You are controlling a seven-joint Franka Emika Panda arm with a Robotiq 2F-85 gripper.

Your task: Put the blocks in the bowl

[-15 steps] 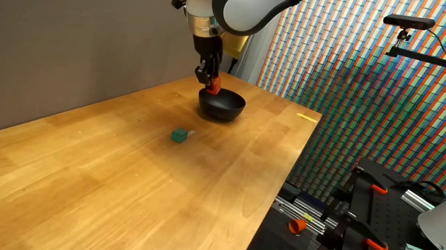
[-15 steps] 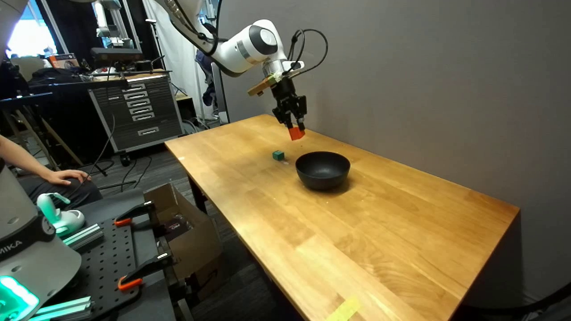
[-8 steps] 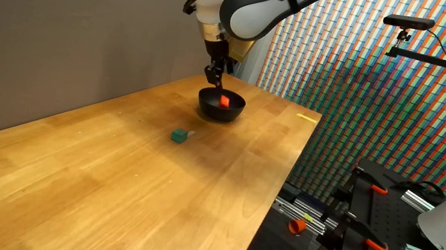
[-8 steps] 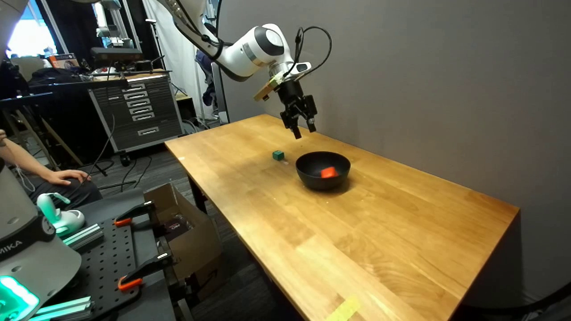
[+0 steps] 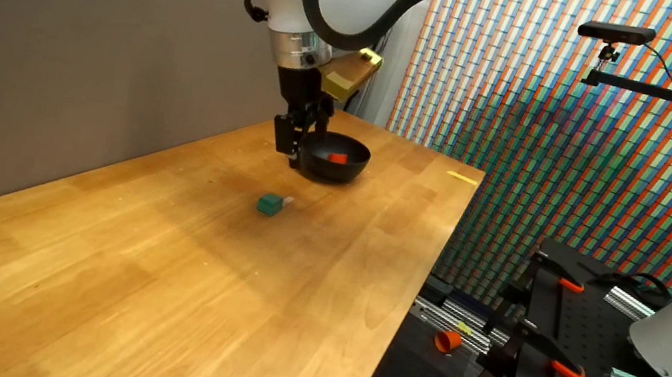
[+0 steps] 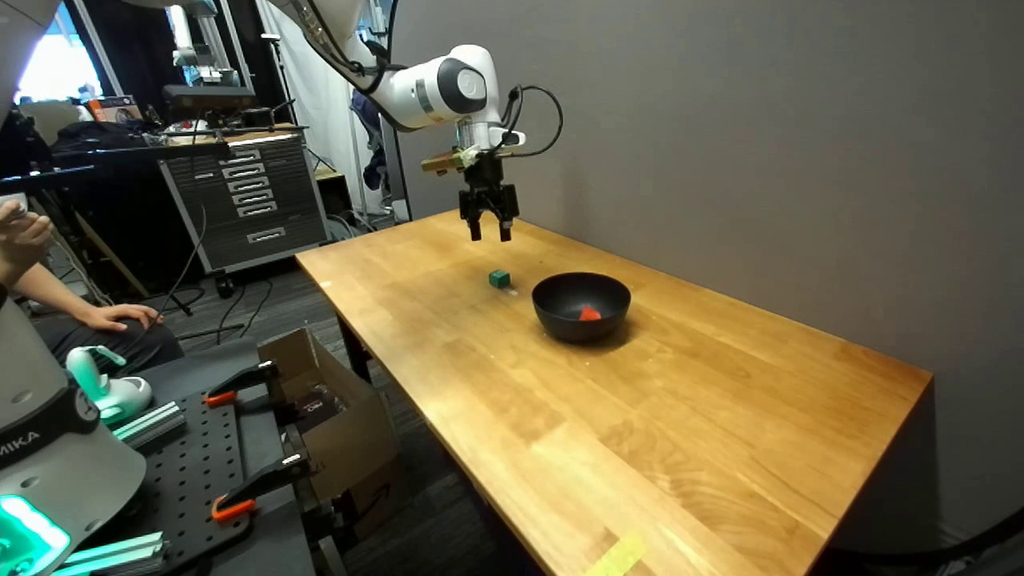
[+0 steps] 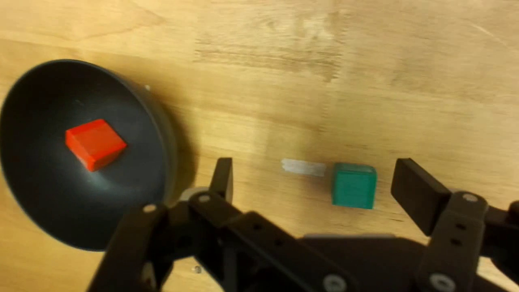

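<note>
The red block (image 7: 96, 144) lies inside the black bowl (image 7: 168, 142), at the left of the wrist view. On the bare wood beside the bowl rests the green block (image 7: 354, 187). My gripper (image 7: 316, 182) is spread wide and holds nothing. Seen from the wrist, the green block appears between the fingertips, nearer the right-hand one, but lower down on the table. In an exterior view the gripper (image 6: 490, 234) hangs well above the table, beyond the green block (image 6: 499, 278), with the bowl (image 6: 582, 330) off to its right.
A short pale strip (image 7: 303, 167) on the table adjoins the green block. A grey wall (image 6: 720, 160) runs along one long side of the wooden table (image 6: 688, 432). Yellow tape (image 6: 620, 554) marks the table near one end.
One second ago the gripper was shut on the red block; by half a second ago it had opened and the block was in the bowl. Since then the gripper has moved away from the bowl.
</note>
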